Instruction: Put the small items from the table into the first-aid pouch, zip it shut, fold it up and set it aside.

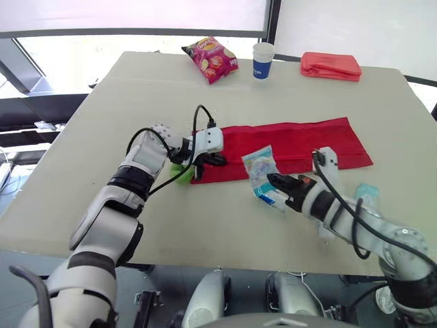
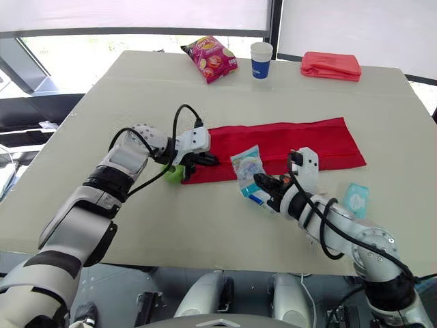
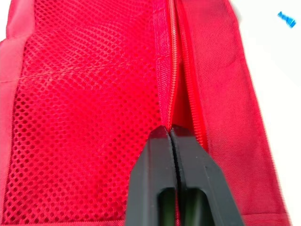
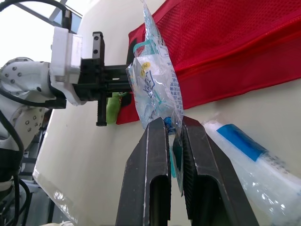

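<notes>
— What's at far L?
— L pincer [image 1: 218,160], black fingers pressed tight together on the zip edge at the L end of the red pouch [image 1: 300,140]. Small green thing [image 1: 179,171] just beside it on the tabletop [image 1: 102,137].
— The pouch itself?
— Lying flat and unfolded, mid-tabletop. Woven fabric, open mesh panel [image 3: 84,117], toothed zip [image 3: 173,70].
— And R?
— R pincer [image 4: 171,123] clamped on a crinkly clear packet [image 4: 153,80], held upright at the pouch's near edge. Print's too small to read. Flat clear pack w/ blue stripe [image 4: 240,143] lies by it, teal sachet [image 2: 356,199] further R.
— Back edge?
— Shiny pink snack bag [image 1: 212,59], white-and-blue paper cup [image 1: 263,60], 2nd red folded pouch [image 1: 331,66]. Can't read the lettering.
</notes>
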`<state>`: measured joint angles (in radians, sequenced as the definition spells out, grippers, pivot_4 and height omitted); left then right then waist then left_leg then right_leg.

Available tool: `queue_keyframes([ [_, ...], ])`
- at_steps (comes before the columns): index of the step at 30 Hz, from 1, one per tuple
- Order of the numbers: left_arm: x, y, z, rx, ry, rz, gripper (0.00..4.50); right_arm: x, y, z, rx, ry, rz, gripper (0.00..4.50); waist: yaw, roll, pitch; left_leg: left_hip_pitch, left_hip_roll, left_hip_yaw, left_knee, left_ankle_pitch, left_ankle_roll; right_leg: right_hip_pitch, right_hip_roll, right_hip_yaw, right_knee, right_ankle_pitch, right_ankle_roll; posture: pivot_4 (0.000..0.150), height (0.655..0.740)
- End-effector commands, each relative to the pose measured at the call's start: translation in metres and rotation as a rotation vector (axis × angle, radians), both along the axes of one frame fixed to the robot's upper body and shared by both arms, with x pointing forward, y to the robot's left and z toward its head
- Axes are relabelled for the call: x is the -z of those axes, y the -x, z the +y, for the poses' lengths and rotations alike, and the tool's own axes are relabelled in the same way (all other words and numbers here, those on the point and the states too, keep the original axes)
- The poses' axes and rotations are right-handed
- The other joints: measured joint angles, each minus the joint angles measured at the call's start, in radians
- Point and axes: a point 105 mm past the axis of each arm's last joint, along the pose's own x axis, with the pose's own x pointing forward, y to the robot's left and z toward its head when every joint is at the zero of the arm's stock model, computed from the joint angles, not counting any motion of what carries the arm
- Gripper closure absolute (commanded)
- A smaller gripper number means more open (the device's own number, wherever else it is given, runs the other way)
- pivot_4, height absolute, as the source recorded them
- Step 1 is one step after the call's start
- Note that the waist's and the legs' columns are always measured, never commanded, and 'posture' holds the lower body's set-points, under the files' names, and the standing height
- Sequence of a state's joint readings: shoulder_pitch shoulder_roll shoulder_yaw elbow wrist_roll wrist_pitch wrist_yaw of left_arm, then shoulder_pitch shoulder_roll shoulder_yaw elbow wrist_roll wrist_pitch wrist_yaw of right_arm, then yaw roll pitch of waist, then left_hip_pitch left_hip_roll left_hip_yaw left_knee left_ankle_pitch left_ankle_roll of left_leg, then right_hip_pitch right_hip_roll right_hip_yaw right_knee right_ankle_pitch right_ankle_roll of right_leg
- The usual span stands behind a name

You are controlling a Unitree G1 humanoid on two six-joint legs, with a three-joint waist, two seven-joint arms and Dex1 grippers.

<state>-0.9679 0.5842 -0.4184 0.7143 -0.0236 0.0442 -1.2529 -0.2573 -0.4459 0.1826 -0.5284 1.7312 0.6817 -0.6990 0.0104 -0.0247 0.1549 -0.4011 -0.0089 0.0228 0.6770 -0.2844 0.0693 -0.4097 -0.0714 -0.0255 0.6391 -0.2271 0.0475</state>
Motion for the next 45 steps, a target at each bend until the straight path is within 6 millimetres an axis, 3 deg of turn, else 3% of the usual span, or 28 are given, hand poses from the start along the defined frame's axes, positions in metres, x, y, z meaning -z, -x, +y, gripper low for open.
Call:
queue_keyframes([
  [1, -0.026, 0.002, -0.012, 0.028, 0.078, -0.015, 4.48, 0.004, -0.011, 0.01, 0.0, -0.013, 0.032, 4.5, -0.002, 0.0, 0.0, 0.0, 0.0, 0.0, 0.0, 0.0, 0.0, 0.0, 0.001, 0.0, 0.001, 0.0, 0.0, 0.15, 0.74],
  [9, -0.035, 0.012, -0.023, 0.039, 0.124, -0.015, 4.48, 0.016, -0.029, 0.025, 0.015, -0.058, 0.143, 4.5, -0.006, 0.0, 0.0, 0.0, 0.0, 0.0, 0.001, 0.0, 0.0, -0.001, 0.0, 0.0, 0.002, 0.0, 0.0, 0.15, 0.74],
  [24, -0.028, 0.033, -0.027, 0.051, 0.17, 0.027, 4.48, 0.018, -0.04, 0.053, -0.012, -0.185, 0.269, 4.5, -0.03, 0.0, 0.0, 0.002, 0.001, 0.0, 0.001, 0.001, -0.001, 0.0, 0.001, 0.001, 0.004, 0.0, 0.0, 0.15, 0.74],
  [33, -0.021, 0.049, -0.023, 0.032, 0.186, 0.112, 4.48, 0.023, -0.06, 0.053, 0.06, -0.28, 0.318, 4.5, -0.038, 0.0, 0.0, 0.002, 0.001, 0.0, 0.001, 0.001, -0.002, 0.0, 0.001, 0.001, 0.005, 0.0, 0.0, 0.15, 0.74],
  [39, -0.013, 0.045, -0.015, -0.009, 0.173, 0.111, 4.48, 0.029, -0.069, 0.054, 0.054, -0.242, 0.27, 4.5, -0.053, 0.0, -0.002, 0.004, 0.001, 0.0, 0.0, 0.001, -0.002, 0.0, 0.001, 0.002, 0.006, 0.001, -0.001, 0.15, 0.74],
  [41, -0.012, 0.04, -0.013, -0.029, 0.166, 0.098, 4.5, 0.027, -0.066, 0.052, 0.02, -0.216, 0.222, 3.66, -0.053, 0.0, -0.002, 0.005, 0.001, 0.0, 0.0, 0.001, -0.003, 0.0, 0.002, 0.002, 0.006, 0.001, -0.001, 0.15, 0.74],
  [42, -0.011, 0.037, -0.011, -0.037, 0.162, 0.094, 4.5, 0.027, -0.062, 0.049, -0.011, -0.143, 0.158, 3.5, -0.052, 0.0, -0.002, 0.005, 0.001, 0.0, 0.0, 0.001, -0.003, 0.0, 0.002, 0.002, 0.006, 0.001, -0.001, 0.15, 0.74],
  [45, -0.009, 0.033, -0.007, -0.049, 0.153, 0.086, 4.5, 0.022, -0.052, 0.036, -0.074, 0.02, -0.008, 1.92, -0.048, 0.001, -0.002, 0.004, 0.001, 0.0, 0.0, 0.001, -0.002, -0.001, 0.002, 0.002, 0.006, 0.001, -0.001, 0.15, 0.74],
])
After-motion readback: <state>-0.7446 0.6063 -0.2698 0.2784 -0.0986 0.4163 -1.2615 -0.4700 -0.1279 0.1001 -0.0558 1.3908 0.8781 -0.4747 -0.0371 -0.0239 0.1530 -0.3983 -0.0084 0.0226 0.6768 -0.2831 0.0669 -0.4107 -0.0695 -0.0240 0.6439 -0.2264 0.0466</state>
